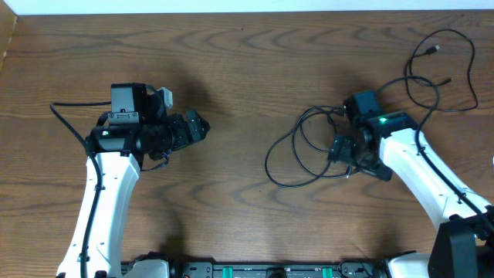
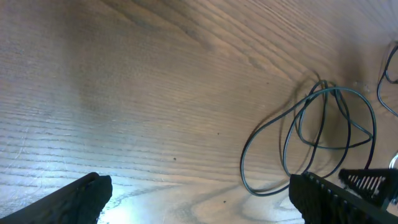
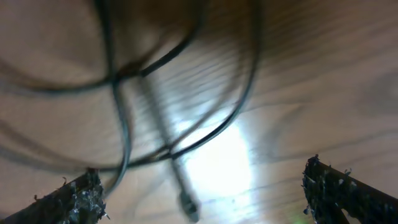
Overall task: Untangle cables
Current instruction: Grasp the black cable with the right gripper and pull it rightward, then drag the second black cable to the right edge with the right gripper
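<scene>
The right gripper, spread wide and holding nothing, hovers over thin black cables that lie in loose overlapping loops on the right of the wood bench. The left gripper, also wide, sits well apart. Farther strands trail toward the far right corner.

I'm looking down on a brown wood-grain desk, its dark streaks running side to side. On the right half, black cables lie flat on the wood in overlapping loops that cross one another. Toward the far right corner a thin black cord trails in open curves, ending in a small plug. I can't tell whether it joins the loops. My right wrist camera gives only blurred strands and one connector end on the desk.
</scene>
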Controlling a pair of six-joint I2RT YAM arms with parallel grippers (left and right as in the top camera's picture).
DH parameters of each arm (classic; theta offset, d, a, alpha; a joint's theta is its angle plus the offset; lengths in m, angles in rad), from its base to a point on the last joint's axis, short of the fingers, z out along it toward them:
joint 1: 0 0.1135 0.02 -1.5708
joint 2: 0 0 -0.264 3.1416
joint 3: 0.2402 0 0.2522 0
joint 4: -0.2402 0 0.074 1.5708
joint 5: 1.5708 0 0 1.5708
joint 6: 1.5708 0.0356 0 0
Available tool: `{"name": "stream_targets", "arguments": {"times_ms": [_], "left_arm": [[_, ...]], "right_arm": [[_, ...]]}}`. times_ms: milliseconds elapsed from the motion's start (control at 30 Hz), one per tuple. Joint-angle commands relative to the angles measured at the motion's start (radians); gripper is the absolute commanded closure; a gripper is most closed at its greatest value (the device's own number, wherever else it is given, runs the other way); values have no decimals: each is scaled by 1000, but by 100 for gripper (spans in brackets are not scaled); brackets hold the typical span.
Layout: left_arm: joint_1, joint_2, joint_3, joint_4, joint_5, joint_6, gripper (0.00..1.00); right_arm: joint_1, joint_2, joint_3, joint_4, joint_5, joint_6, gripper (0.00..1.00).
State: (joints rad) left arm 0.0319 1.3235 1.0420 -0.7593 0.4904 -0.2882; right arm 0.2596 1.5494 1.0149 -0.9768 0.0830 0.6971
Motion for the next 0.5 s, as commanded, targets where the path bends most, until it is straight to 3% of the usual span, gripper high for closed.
{"name": "stream_targets", "arguments": {"times_ms": [0,167,467], "left_arm": [[3,-11,5,-3,-9,2,3],[3,-11,5,-3,-9,2,3],[3,-11,5,-3,-9,2,3]], "right_arm": [[-28,8,-25,9,58,186,1],[-30,8,-85,158,37,291,1],[-24,41,-118,341,10,320,1]]}}
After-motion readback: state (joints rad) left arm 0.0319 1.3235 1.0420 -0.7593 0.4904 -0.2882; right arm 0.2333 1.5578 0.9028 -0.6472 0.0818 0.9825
